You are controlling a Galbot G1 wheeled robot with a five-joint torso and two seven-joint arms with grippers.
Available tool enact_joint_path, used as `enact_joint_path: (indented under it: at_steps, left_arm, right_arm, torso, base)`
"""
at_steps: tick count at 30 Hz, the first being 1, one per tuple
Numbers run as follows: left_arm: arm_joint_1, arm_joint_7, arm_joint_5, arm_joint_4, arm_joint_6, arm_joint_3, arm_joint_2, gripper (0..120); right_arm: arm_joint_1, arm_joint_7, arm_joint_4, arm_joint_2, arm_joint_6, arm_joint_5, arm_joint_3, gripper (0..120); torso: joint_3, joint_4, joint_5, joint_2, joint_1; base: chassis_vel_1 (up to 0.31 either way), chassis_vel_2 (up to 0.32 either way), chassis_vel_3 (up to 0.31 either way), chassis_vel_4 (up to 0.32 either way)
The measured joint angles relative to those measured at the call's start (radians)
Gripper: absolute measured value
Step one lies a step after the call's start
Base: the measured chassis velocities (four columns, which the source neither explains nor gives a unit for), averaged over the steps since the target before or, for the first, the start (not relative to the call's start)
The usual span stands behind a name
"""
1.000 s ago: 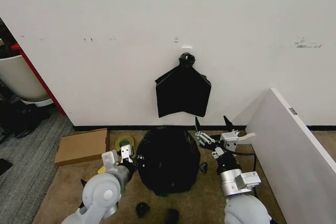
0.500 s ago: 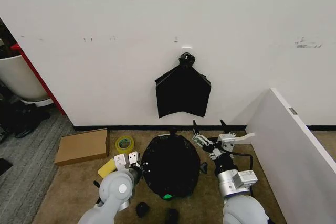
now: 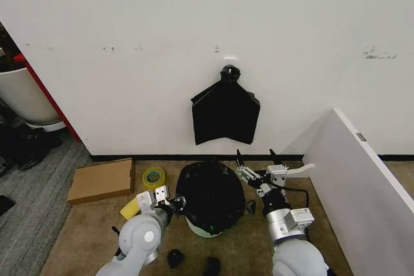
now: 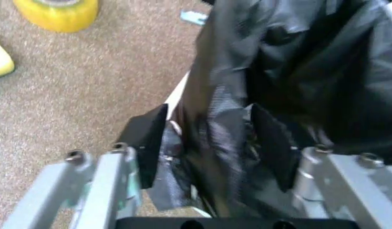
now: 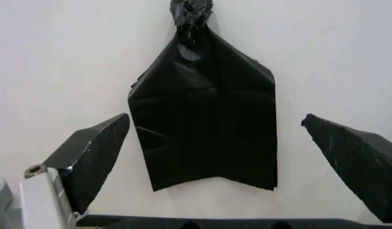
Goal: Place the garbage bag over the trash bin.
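In the lower middle of the head view, the left gripper is pressed against the left flank of the garbage bag, and in the left wrist view its jaws are seen set narrowly around a fold of the black plastic, which is gathered between the two pads. The right gripper is held at the bag's upper right with its jaws spread wide and nothing between them; in the right wrist view they are aimed at the wall. The garbage bag is draped over the trash bin, of which a pale strip is seen at the lower edge of the bag, low in the centre of the frame, on the brown carpet. A yellow tape roll and a flat cardboard piece are lying to the left of the bag. A flat black bundle, gathered to a knot, is hung on the white wall at the frame's centre, above the bin.
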Motion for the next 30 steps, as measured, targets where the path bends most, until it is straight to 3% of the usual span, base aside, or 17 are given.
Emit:
enact_joint_path:
  at_steps: [4, 6, 7, 8, 10, 11, 14, 16, 17, 20, 30]
  left_arm:
    - [0.020, -0.011, 0.004, -0.082, 0.007, -0.003, 0.014, 70]
    - [0.031, -0.009, 0.069, -0.130, -0.007, -0.003, 0.026, 79]
    - [0.041, 0.012, 0.144, -0.144, -0.059, -0.002, 0.035, 82]
    - [0.041, 0.012, 0.144, -0.144, -0.059, -0.002, 0.035, 82]
    - [0.063, 0.078, 0.326, -0.147, -0.226, -0.006, 0.050, 90]
    - [0.080, 0.139, 0.473, -0.129, -0.374, -0.019, 0.057, 95]
    - [0.113, 0.259, 0.758, -0.049, -0.715, -0.038, 0.048, 100]
    - [0.122, 0.287, 0.853, -0.010, -0.887, -0.044, 0.033, 100]
    - [0.122, 0.287, 0.853, -0.010, -0.887, -0.044, 0.033, 100]
    - [0.163, 0.321, 0.887, -0.016, -0.998, -0.046, 0.009, 100]
    - [0.264, 0.471, 0.801, -0.108, -1.023, -0.042, -0.012, 100]
  right_arm:
    - [-0.002, 0.002, -0.005, 0.003, -0.001, 0.000, 0.003, 100]
    - [-0.002, 0.002, -0.013, 0.005, 0.002, 0.004, 0.007, 100]
    - [-0.001, -0.002, -0.020, 0.006, 0.015, 0.006, 0.012, 100]
    - [-0.001, -0.002, -0.020, 0.006, 0.015, 0.006, 0.012, 100]
    - [-0.002, -0.028, -0.039, 0.009, 0.049, 0.002, 0.027, 100]
    - [-0.005, -0.056, -0.060, 0.013, 0.080, -0.018, 0.046, 100]
    - [-0.024, -0.172, -0.136, 0.046, 0.184, -0.148, 0.138, 100]
    - [-0.041, -0.216, -0.182, 0.076, 0.257, -0.234, 0.204, 100]
    - [-0.041, -0.216, -0.182, 0.076, 0.257, -0.234, 0.204, 100]
    - [-0.096, -0.241, -0.183, 0.127, 0.274, -0.281, 0.290, 100]
    - [-0.205, -0.170, -0.127, 0.227, 0.221, -0.354, 0.406, 100]
  torso:
    - [0.000, 0.0001, 0.0000, 0.000, 0.000]
    - [0.000, -0.0001, 0.0000, 0.000, 0.000]
    - [0.000, 0.0000, 0.0001, 0.000, 0.000]
    - [0.000, 0.0000, 0.0001, 0.000, 0.000]
    - [0.000, 0.0001, -0.0001, 0.000, 0.000]
    - [0.000, 0.0000, 0.0002, 0.000, 0.000]
    - [0.000, 0.0004, -0.0003, 0.000, 0.000]
    - [0.000, 0.0001, 0.0000, 0.000, 0.000]
    - [0.000, 0.0001, 0.0000, 0.000, 0.000]
    - [0.000, -0.0002, -0.0002, 0.000, 0.000]
    - [0.000, -0.0002, 0.0000, 0.000, 0.000]
  base:
    - [0.000, 0.000, 0.000, 0.000]
    - [0.000, 0.000, 0.000, 0.000]
    - [0.000, 0.000, 0.000, 0.000]
    - [0.000, 0.000, 0.000, 0.000]
    - [0.000, 0.000, 0.000, 0.000]
    - [0.000, 0.000, 0.000, 0.000]
    - [0.000, 0.000, 0.000, 0.000]
    - [0.000, 0.000, 0.000, 0.000]
    - [0.000, 0.000, 0.000, 0.000]
    - [0.000, 0.000, 0.000, 0.000]
    - [0.000, 0.000, 0.000, 0.000]
